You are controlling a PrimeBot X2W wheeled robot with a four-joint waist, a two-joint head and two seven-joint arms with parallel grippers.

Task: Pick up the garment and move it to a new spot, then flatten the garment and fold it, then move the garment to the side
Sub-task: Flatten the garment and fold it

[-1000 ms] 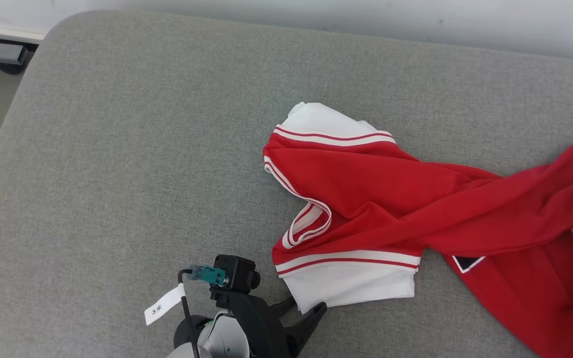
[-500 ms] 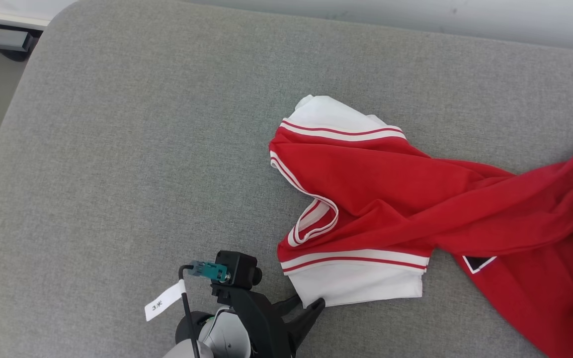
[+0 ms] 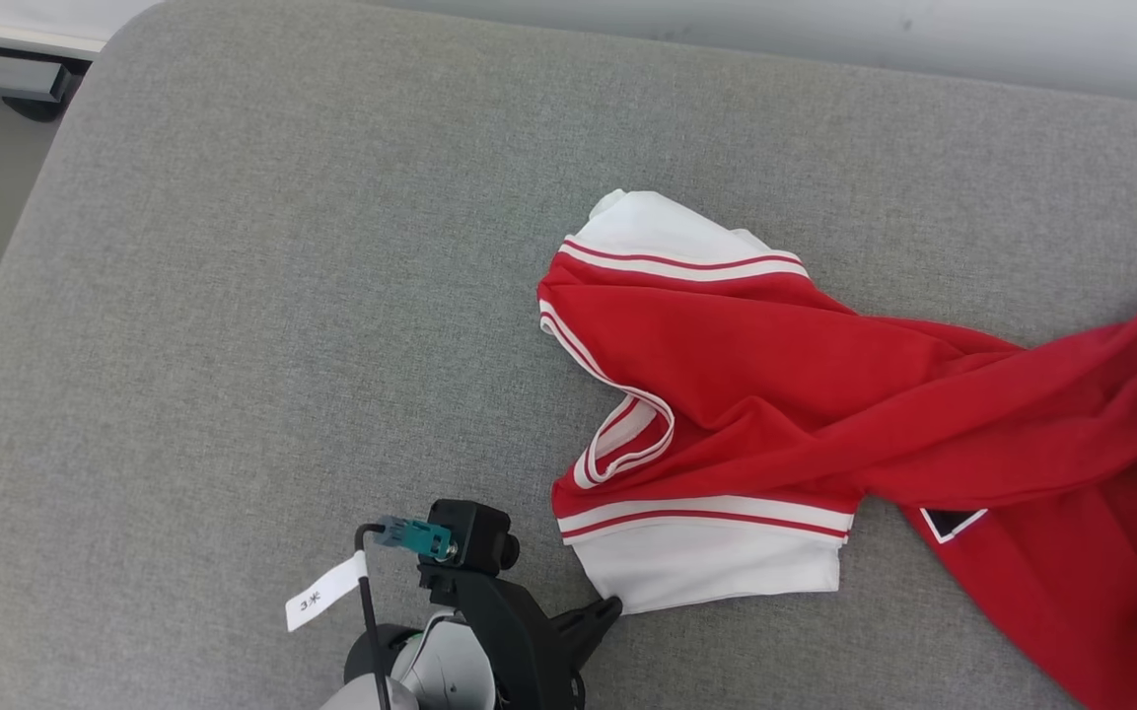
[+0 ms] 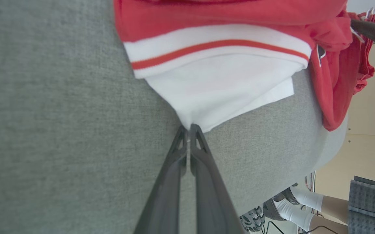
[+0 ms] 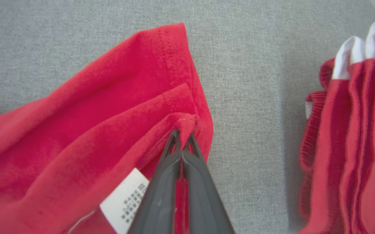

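Garment point(image 3: 775, 394) newly pinched — left claw point(image 4: 189, 128) on its white sleeve point(image 4: 220, 84) (spread a second ago), right claw point(image 5: 183, 135) on red hem point(image 5: 187, 97).

My gripper point(image 5: 182, 138) comes up from the bottom edge, its two dark fingers point(image 5: 161, 198) pressed together with a pinch of red cloth caught at their tips. That cloth is a corner of the garment point(image 5: 93, 123), bunched into soft ridges, its stitched hem running up and away from my tips. A white label point(image 5: 124, 203) with small print lies on the red just left of my fingers, partly behind them. Grey fabric point(image 5: 249, 81) lies under everything. At the right edge more red cloth stands in tight folds point(image 5: 353, 146), ribbed along its left side and white at the top.
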